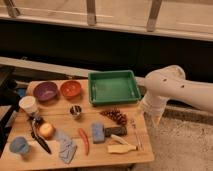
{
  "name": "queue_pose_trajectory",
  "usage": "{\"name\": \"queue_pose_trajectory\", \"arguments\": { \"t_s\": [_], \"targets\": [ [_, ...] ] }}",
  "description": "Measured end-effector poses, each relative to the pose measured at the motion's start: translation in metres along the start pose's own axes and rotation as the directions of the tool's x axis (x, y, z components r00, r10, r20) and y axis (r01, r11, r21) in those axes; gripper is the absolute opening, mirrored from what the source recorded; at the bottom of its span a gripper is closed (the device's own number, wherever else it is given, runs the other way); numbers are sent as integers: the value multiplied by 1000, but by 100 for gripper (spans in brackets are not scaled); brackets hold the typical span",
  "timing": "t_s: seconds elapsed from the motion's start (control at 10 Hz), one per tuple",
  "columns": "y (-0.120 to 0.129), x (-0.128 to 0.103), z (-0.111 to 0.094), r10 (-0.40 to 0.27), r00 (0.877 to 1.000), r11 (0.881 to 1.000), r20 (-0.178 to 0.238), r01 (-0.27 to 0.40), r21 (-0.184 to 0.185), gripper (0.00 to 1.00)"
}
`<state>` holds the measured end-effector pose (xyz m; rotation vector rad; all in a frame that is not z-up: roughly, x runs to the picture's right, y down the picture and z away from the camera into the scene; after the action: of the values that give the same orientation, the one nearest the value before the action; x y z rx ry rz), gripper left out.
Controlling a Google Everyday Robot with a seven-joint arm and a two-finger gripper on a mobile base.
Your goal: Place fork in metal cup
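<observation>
The fork [136, 134] lies faint and thin on the wooden table [55, 160], near its right front corner. The metal cup [76, 111], small and shiny with a dark inside, stands upright left of the table's middle, in front of the orange bowl [70, 89]. My white arm [172, 89] reaches in from the right. Its lower end with the gripper [153, 113] hangs just off the table's right edge, beside the green tray [114, 95] and behind the fork. Nothing shows in the gripper.
A purple bowl [46, 90] and white paper cup [28, 105] stand at the left, a blue cup [19, 145] at the front left. Black-handled utensil [39, 139], orange fruit [46, 130], red chili [84, 141], blue sponge [97, 133] and beige-handled tool [121, 148] crowd the front.
</observation>
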<state>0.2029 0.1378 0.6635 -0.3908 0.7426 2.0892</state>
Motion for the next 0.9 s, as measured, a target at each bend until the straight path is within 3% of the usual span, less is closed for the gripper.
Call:
{"name": "queue_pose_trajectory", "arguments": {
  "t_s": [0.4, 0.6, 0.9],
  "targets": [
    [3, -9, 36, -9, 1000, 999, -28, 10, 41, 65],
    [4, -12, 45, -6, 998, 999, -55, 8, 35, 65],
    [0, -16, 74, 21, 990, 1000, -140, -21, 4, 65]
  ]
}}
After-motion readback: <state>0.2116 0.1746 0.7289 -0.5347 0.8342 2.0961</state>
